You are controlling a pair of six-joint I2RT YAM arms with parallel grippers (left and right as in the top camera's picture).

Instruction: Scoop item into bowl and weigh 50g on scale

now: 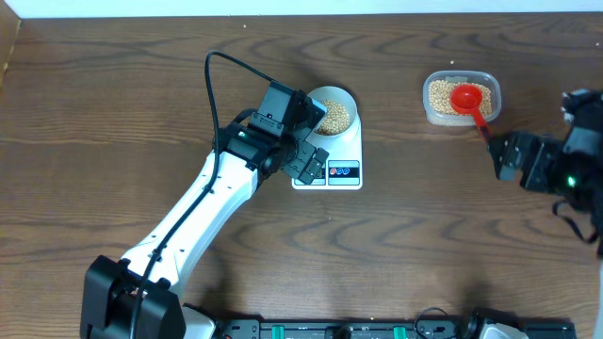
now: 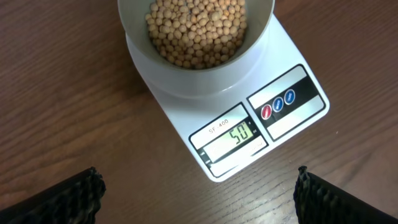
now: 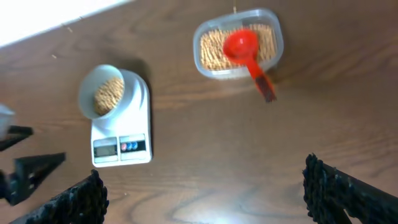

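Observation:
The pale bowl [image 1: 335, 109] holds tan beans [image 1: 336, 118] and stands on the white scale [image 1: 349, 172]. In the left wrist view the bowl [image 2: 205, 79] is partly filled with beans [image 2: 196, 28] and the scale's [image 2: 292, 124] display reads 50. My left gripper [image 1: 309, 162] is open and empty, above the left side of the scale. My right gripper [image 1: 504, 155] is open and empty at the far right, its fingers [image 3: 202, 193] over bare wood. The bowl [image 3: 104, 93] and scale [image 3: 121, 149] also show in the right wrist view.
A clear plastic tub [image 1: 460, 97] of beans stands at the back right with a red scoop [image 1: 467, 100] lying in it, handle pointing toward my right gripper. The tub [image 3: 238, 42] and scoop [image 3: 245, 53] also show in the right wrist view. The left arm [image 1: 188, 226] crosses the table's left half.

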